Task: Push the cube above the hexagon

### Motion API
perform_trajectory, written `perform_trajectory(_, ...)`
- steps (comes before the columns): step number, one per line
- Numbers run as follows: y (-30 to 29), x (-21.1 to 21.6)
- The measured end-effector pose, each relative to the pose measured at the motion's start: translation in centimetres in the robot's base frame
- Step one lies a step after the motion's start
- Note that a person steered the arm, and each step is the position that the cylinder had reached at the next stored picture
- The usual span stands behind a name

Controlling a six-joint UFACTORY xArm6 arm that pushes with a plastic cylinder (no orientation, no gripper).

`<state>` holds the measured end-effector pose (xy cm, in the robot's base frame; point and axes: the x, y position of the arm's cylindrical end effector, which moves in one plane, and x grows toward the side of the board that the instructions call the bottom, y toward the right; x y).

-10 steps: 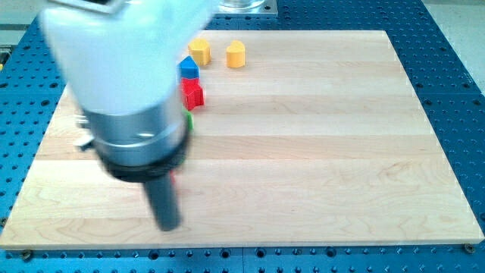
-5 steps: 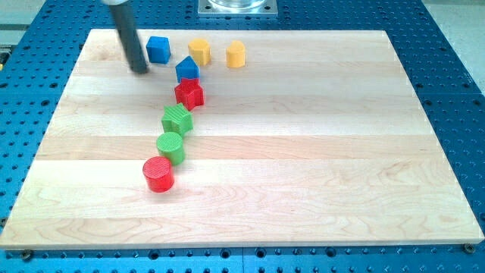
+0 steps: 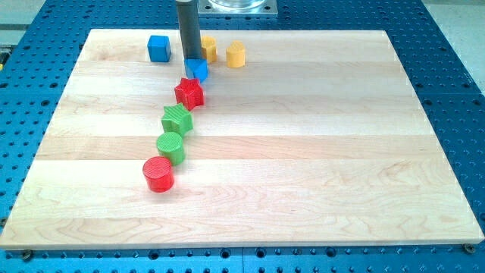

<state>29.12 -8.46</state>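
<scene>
Wooden board (image 3: 303, 152) lies on a blue perforated table (image 3: 455, 91). My tip (image 3: 190, 60) stands near the view's top, a little left of centre, with the rod rising straight up out of frame. There is no gripper on this arm, only the bare rod, so nothing is grasped or held. The tip is touching or just beside the upper left of a small blue block (image 3: 198, 70), whose shape I cannot make out because the rod covers part of it. The blue cube (image 3: 158, 48) sits apart from the tip, toward the view's left and slightly higher, near the board's top edge. Just to the view's right of the rod is a yellow block (image 3: 208, 48), partly hidden, shape unclear. Further right, beside it, is a yellow heart-shaped block (image 3: 236, 54). Below the small blue block a diagonal chain runs down and to the view's left: red star (image 3: 189, 92), green star (image 3: 176, 119), green cylinder (image 3: 170, 146), red cylinder (image 3: 158, 174). Neighbours in the chain are close or touching.
</scene>
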Motion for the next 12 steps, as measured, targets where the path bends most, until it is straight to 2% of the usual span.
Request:
perform_trajectory(2, -0.8, 0.4)
perform_trajectory(4, -9.5, 2.2)
perform_trajectory(5, -12.4, 0.9)
perform_trajectory(6, -8.8, -1.5)
perform_trajectory(7, -8.8, -2.8)
perform_trajectory(8, -10.5, -2.0)
perform_trajectory(9, -12.4, 4.4)
perform_trajectory(10, -13.4, 7.5)
perform_trajectory(12, -14.0, 8.9)
